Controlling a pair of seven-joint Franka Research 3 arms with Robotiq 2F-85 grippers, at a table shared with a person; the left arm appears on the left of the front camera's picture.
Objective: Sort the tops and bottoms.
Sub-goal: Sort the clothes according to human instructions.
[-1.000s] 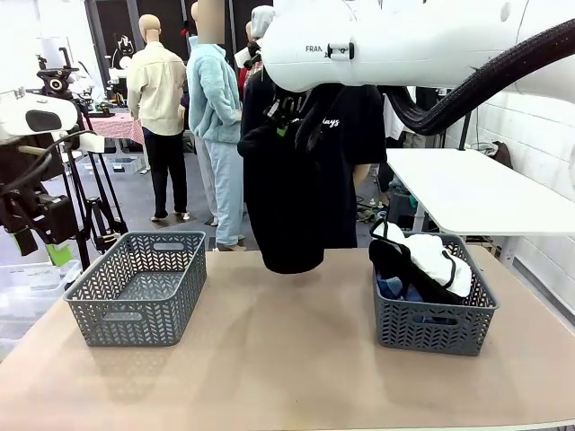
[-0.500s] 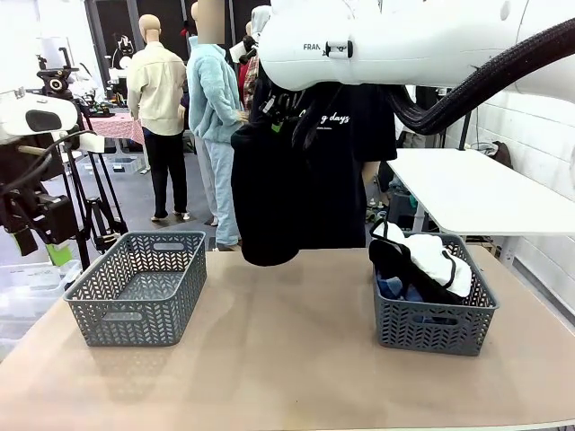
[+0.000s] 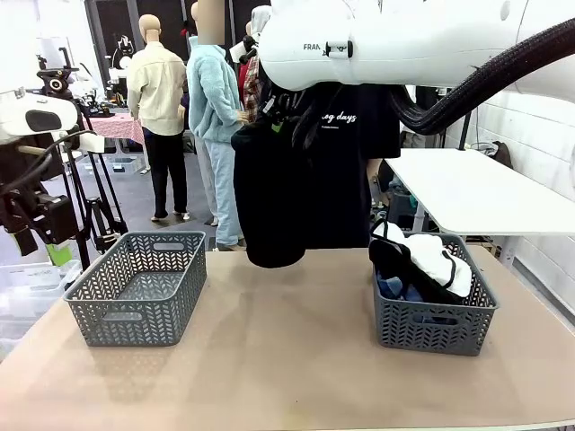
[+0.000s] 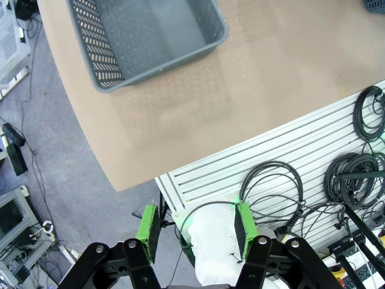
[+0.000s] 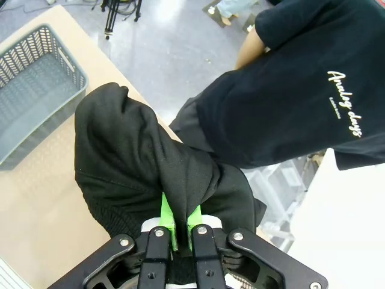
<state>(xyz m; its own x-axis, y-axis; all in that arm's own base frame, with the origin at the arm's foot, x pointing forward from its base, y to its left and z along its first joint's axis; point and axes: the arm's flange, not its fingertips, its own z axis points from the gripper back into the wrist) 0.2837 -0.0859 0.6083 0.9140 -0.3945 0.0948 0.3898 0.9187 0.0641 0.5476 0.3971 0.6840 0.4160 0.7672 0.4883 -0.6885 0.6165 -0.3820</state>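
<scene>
A black garment [image 3: 269,193] hangs high above the table's far middle, between the two baskets. My right gripper [image 3: 286,115] is shut on its bunched top. In the right wrist view the fingers [image 5: 169,221] pinch a fold of the black garment [image 5: 138,162]. The right grey basket [image 3: 433,330] holds a white piece with black edging [image 3: 436,256], a black piece [image 3: 395,262] and a blue denim piece [image 3: 392,287]. The left grey basket [image 3: 139,287] holds nothing. My left gripper [image 4: 195,232] stands open over the table's near edge, with nothing between its pads.
A person in a black printed T-shirt [image 3: 355,171] stands at the far side, just behind the hanging garment. A white table [image 3: 467,189] stands at the back right. My left arm [image 3: 36,117] sits off the table's left. Cables [image 4: 277,186] hang below the table's near edge.
The hanging black garment has moved a little to the left and slightly up with my right gripper. The left arm and both baskets have not moved.
</scene>
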